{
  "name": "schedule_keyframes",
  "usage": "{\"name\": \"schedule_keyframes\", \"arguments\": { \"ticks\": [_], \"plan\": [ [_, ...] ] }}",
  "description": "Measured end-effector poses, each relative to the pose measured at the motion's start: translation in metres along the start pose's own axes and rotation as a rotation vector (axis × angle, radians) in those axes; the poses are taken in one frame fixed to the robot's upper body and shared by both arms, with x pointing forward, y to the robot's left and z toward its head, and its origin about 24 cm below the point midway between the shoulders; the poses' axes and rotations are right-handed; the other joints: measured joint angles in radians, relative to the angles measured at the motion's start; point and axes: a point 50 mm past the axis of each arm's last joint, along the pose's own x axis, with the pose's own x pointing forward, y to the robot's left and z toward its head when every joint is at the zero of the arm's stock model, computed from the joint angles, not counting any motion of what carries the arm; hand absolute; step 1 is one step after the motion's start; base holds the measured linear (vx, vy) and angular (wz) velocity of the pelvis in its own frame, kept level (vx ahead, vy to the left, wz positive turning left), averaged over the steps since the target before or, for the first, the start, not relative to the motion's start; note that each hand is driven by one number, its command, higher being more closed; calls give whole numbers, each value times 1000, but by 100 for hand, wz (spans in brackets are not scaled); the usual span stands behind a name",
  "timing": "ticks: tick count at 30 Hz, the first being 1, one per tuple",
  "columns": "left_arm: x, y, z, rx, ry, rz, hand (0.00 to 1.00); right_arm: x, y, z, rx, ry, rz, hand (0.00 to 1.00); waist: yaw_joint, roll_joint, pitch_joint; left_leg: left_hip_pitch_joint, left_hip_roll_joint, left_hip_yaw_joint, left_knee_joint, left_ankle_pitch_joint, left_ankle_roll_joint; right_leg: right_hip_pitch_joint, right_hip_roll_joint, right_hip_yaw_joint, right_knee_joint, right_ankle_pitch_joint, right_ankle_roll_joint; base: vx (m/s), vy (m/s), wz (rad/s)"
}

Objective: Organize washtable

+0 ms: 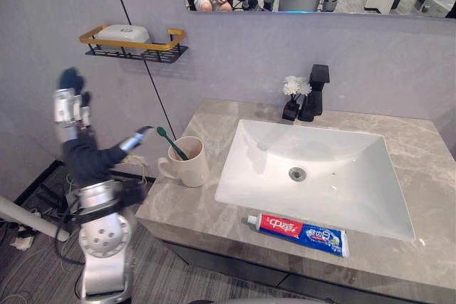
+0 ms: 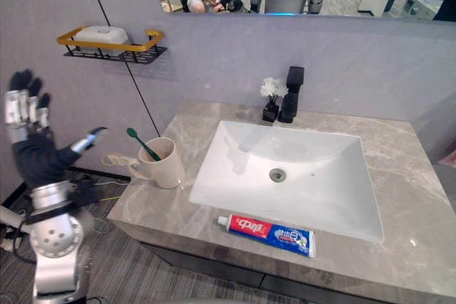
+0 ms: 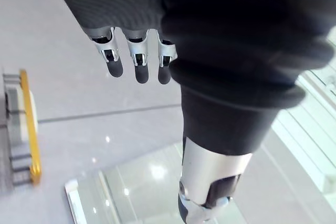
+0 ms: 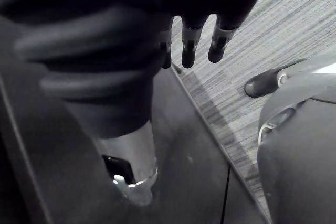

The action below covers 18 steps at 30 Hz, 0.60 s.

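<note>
**Left hand raised and spread off the surface's left edge**

Your left hand [image 1: 82, 153] is up in the air just off the left edge of the surface [image 1: 427, 169]. Its fingers are straight and its thumb is stretched toward the mug [image 1: 189, 165].

The mug stands near the left edge with its handle turned outward. A green toothbrush [image 1: 171, 144] leans in it, head up, near your thumb but apart from it.

The toothpaste tube [image 1: 299, 233] lies flat along the front edge, before the sink [image 1: 320, 147], cap to the left. The black tap [image 1: 317, 90] stands at the back edge, with a small pot of white flowers [image 1: 293, 89] just beside it.

A wall shelf [image 1: 171, 33] with a gold rail holds a white box [image 1: 122, 33].

Your right hand [image 4: 191, 38] hangs low by a dark cabinet panel [image 4: 199, 182] above the floor, fingers loose.
</note>
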Motion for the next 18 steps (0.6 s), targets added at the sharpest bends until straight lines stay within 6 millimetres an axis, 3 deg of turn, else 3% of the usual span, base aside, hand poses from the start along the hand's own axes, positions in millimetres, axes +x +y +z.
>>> {"name": "schedule_keyframes", "arguments": {
  "ticks": [3, 7, 9, 13, 18],
  "plan": [
    [-4, -25, 13, -3, -62, -161, 0, -1, -3, -8, -10, 30, -1, 0, -20, -1, -1, 1, 4, 6, 2, 1, -1, 0, 5, 5, 0, 0, 0, -75, -17, -2],
    [-6, -62, 29, -15, -185, -381, 0, -2, -5, -13, -47, 52, 12, 0, -24, -4, -4, 2, 10, 15, 5, 1, -1, -4, 10, 25, -4, 5, 0, -54, -11, -12],
    [-9, -80, 37, -37, -244, -482, 0, -1, -5, -10, -74, 45, 19, 0, -44, -6, -6, 0, 13, 26, 3, 1, -1, -13, 12, 36, -8, 10, -1, -21, -2, -14],
    [-19, -111, 31, -54, -246, -676, 0, -2, -5, -11, -89, 48, 25, 0, -52, -13, -6, 0, 16, 41, 1, 1, -1, -21, 14, 53, -11, 15, -3, -6, 1, -14],
    [-35, -129, 25, -51, -229, -846, 0, -1, -3, -10, -113, 45, 38, 0, -50, -15, -7, -3, 16, 44, 1, 1, -1, -29, 14, 57, -8, 15, -3, -19, -1, -1]
  ]
}}
